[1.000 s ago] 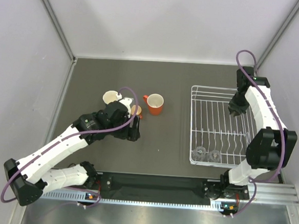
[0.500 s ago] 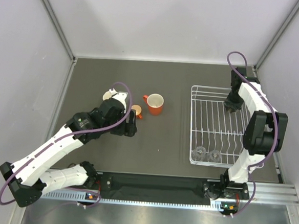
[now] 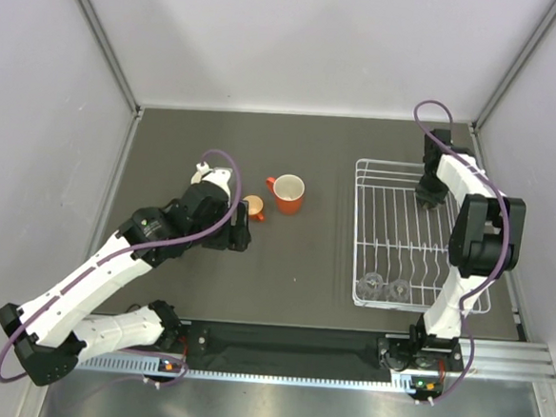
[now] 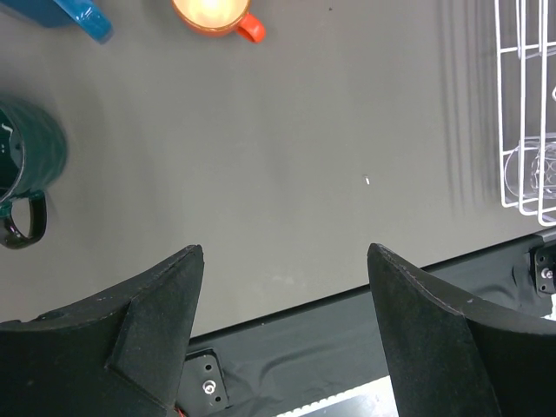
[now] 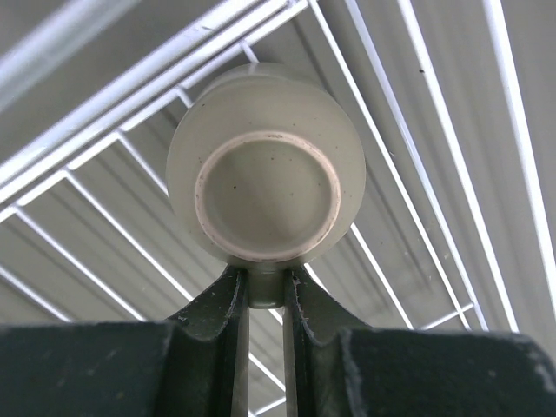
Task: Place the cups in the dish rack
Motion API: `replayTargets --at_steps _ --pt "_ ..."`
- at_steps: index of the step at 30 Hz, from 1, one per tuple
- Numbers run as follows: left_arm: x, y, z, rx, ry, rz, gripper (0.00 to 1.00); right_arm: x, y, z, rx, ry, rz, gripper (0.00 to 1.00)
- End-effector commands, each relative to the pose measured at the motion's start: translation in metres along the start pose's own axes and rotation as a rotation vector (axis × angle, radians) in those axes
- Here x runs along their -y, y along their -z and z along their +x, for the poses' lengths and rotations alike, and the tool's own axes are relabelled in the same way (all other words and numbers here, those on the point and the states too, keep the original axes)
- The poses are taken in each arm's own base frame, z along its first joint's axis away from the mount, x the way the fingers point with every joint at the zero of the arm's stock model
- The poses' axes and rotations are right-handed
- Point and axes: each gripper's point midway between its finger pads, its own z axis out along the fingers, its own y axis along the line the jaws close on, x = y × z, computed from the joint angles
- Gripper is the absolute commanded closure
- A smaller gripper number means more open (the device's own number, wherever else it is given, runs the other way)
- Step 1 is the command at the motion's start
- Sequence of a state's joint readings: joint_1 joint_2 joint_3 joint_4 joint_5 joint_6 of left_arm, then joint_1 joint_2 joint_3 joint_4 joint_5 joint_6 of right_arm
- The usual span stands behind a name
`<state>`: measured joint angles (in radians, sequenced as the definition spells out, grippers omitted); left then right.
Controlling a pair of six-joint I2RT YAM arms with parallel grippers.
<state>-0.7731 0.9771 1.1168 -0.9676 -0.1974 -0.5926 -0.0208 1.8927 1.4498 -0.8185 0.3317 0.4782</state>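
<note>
Left gripper point(image 4: 285, 254): jaws wide open with nothing between them, hanging over bare table point(image 3: 302, 267), left of centre.
Right gripper point(image 5: 263, 291): jaws closed on the handle of a pale cup point(image 5: 265, 165), over the far right part of the dish rack point(image 3: 391, 226).
Pale cup: turned so that its base ring faces the wrist camera, with rack wires behind it. Whether it touches them I cannot tell.
Around the left gripper: the tiny orange cup point(image 3: 253, 207) is just to its far side. The large orange mug point(image 3: 288, 193) is a little farther right, upright, with its handle to the left.
Already in the rack: two clear glasses point(image 3: 371, 287) side by side in the near left corner.
Only in the left wrist view: a dark green cup point(image 4: 24, 161) at the left edge and a blue mug point(image 4: 82, 13) at the far left. From above the left arm covers both.
Only in the right wrist view: the pale cup and the grip on its handle. From above the gripper hides them.
Only from above: the large orange mug and the whole outline of the rack.
In the way: open table lies between the loose cups and the rack.
</note>
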Motion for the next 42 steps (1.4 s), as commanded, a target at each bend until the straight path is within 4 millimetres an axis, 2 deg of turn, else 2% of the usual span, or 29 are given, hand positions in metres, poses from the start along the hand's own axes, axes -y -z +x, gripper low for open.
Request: replayTargets --at_steps 1,4,8,13,14,16,17,19,23,28,31,32,34,36,37,39,41,42 --pt "0.000 0.011 -0.013 0.043 0.023 -0.003 0.19 0.005 -0.004 -0.017 0.075 -0.018 0.032 1.00" --pt "0.000 0.011 -0.014 0.044 0.024 -0.006 0.19 0.007 -0.007 -0.015 0.076 -0.014 0.032 1.00" --pt "0.002 0.010 -0.016 0.039 0.020 -0.004 0.19 0.005 -0.013 -0.006 0.045 -0.002 0.022 0.93" --pt "0.005 0.009 -0.017 0.034 0.018 0.002 0.19 0.001 -0.012 0.001 0.035 0.000 -0.013 0.74" --pt "0.005 0.008 -0.016 0.032 0.018 0.004 0.19 0.001 -0.009 0.002 0.034 -0.004 -0.021 0.66" --pt "0.006 0.008 -0.016 0.030 0.017 0.008 0.19 0.000 -0.005 0.004 0.029 -0.004 -0.032 0.58" --pt "0.006 0.007 -0.016 0.028 0.018 0.007 0.19 0.000 -0.002 0.004 0.031 -0.010 -0.041 0.50" --pt "0.008 0.008 -0.016 0.028 0.023 0.017 0.19 0.002 0.003 0.007 0.025 -0.011 -0.047 0.44" --pt "0.014 0.008 -0.017 0.029 0.030 0.044 0.19 0.002 0.025 0.009 0.046 -0.011 -0.084 0.34" --pt "0.023 0.006 -0.020 0.028 0.042 0.082 0.19 0.006 0.062 0.001 0.104 -0.010 -0.135 0.29" --pt "0.029 0.003 -0.019 0.020 0.056 0.104 0.19 0.009 0.081 0.004 0.106 -0.013 -0.169 0.28" --pt "0.030 0.001 -0.017 0.014 0.068 0.107 0.20 0.009 0.085 0.009 0.094 -0.012 -0.182 0.28" --pt "0.037 -0.002 -0.016 0.010 0.078 0.143 0.20 -0.001 0.104 0.021 0.101 0.036 -0.243 0.28" --pt "0.042 -0.010 -0.005 -0.030 0.099 0.167 0.20 -0.008 0.119 0.032 0.089 0.076 -0.301 0.27" --pt "0.046 -0.015 -0.005 -0.033 0.108 0.183 0.20 -0.010 0.134 0.036 0.107 0.093 -0.342 0.26" --pt "0.048 -0.024 0.004 -0.069 0.126 0.186 0.21 -0.023 0.153 0.057 0.083 0.160 -0.422 0.24" --pt "0.049 -0.035 0.006 -0.094 0.135 0.166 0.23 -0.027 0.176 0.071 0.099 0.215 -0.487 0.22" --pt "0.048 -0.038 0.006 -0.097 0.138 0.152 0.24 -0.031 0.186 0.086 0.088 0.266 -0.510 0.22"
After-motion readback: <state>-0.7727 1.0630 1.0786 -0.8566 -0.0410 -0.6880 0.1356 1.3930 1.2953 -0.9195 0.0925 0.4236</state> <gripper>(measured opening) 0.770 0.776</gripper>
